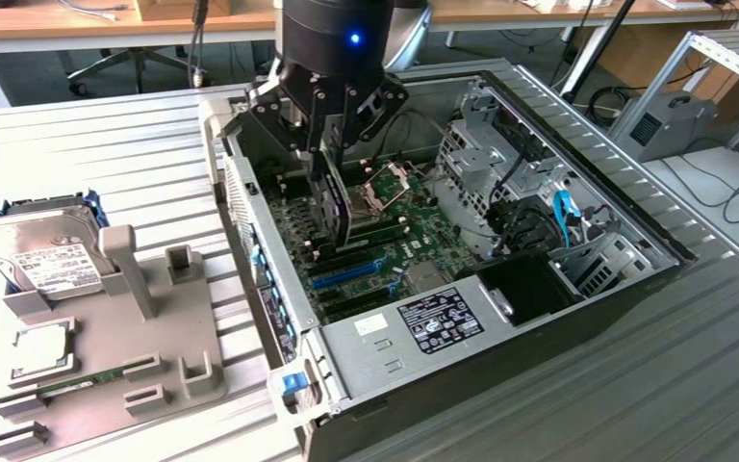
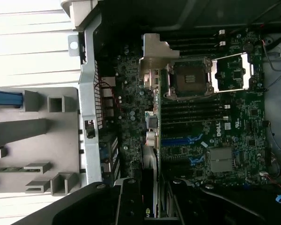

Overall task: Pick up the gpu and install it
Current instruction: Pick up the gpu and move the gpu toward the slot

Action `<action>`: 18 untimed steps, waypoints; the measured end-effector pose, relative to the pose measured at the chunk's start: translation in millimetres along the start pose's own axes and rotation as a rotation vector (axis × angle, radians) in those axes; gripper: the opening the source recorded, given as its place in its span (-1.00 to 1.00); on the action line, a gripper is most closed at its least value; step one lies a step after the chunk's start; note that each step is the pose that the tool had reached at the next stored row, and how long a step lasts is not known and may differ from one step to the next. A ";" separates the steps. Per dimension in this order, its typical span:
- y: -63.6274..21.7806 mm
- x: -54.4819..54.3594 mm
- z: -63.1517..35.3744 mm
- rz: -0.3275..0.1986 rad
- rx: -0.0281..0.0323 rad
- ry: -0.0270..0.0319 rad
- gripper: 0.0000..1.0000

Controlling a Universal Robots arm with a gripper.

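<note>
Gpu (image 1: 334, 204), thin card with silver end bracket, held upright by pincer (image 1: 324, 159)

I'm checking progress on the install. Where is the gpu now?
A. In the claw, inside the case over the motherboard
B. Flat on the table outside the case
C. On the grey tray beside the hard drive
A: the claw grips the gpu edge-down over the motherboard, inside the case.
</note>
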State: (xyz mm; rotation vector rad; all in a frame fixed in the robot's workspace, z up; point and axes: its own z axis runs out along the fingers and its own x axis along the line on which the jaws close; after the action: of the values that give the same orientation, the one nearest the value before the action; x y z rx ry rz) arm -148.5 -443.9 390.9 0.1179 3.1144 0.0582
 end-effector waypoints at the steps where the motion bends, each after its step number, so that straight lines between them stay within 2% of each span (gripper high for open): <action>1: 0.1 -1.2 0.4 0.000 -0.0001 0.0000 -0.48; 18: 0.6 -9.8 4.1 0.000 0.0000 0.0000 -0.48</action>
State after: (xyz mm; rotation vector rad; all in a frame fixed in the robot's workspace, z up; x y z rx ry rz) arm -138.6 -443.9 387.1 0.1180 3.1144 0.0582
